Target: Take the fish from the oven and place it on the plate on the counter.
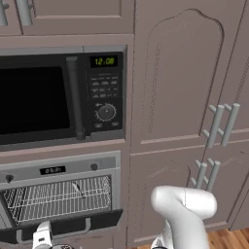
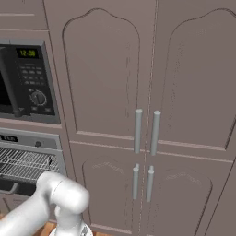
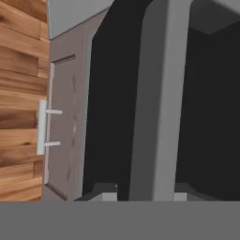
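Mauve cabinets point(image 2: 101, 73), oven point(image 1: 58, 194) door open, fish point(image 1: 77, 189) on rack

oven point(image 1: 58, 194) cut by left edge | fish point(image 1: 78, 188) too small to confirm | hand state unclear

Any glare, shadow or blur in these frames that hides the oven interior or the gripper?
Left base view: flat, even rendered light, no glare on the dark-glass oven door; the wire rack reads clearly, with a slender dark shape on it. Right base view: equally even, slightly soft. Hand view: close, soft-edged; the silver bar handle crosses dark glass, and the finger tips are too faint to judge.
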Controlling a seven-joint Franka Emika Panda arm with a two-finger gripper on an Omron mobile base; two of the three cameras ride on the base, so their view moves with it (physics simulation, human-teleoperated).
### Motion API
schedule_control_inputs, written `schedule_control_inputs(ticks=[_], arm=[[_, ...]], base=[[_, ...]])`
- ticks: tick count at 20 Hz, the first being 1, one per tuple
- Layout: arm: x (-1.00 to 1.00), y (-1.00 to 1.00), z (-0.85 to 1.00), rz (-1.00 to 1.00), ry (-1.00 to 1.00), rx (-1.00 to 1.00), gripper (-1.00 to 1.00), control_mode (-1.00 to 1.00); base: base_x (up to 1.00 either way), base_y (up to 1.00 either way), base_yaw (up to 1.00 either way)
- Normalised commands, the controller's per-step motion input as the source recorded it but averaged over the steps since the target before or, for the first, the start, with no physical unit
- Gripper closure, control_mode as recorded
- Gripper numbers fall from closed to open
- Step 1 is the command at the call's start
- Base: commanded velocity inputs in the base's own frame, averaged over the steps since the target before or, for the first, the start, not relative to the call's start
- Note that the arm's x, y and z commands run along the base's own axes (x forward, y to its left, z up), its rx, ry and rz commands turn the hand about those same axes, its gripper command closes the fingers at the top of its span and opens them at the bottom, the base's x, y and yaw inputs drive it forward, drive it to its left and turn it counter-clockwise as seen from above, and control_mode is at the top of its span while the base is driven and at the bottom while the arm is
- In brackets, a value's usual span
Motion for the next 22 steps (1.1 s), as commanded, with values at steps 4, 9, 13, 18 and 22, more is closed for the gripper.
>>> schedule_control_inputs(ticks=[4, 9, 13, 18, 22], arm=[[-0.69, -0.01, -0.86, 0.0, 0.11, 0.0, 1.0, -1.0], [-0.71, 0.0, -0.78, 0.0, 0.07, 0.0, 1.0, -1.0], [-0.79, 0.0, -0.77, 0.0, 0.07, 0.0, 1.0, -1.0], [-0.67, 0.0, -0.52, 0.0, 0.11, 0.0, 1.0, -1.0], [-0.06, -0.02, -0.07, -0.01, 0.05, 0.05, -1.0, -1.0]], base=[[0.0, 0.0, 0.0], [0.0, 0.0, 0.0], [0.0, 0.0, 0.0], [0.0, 0.0, 0.0], [0.0, 0.0, 0.0]])
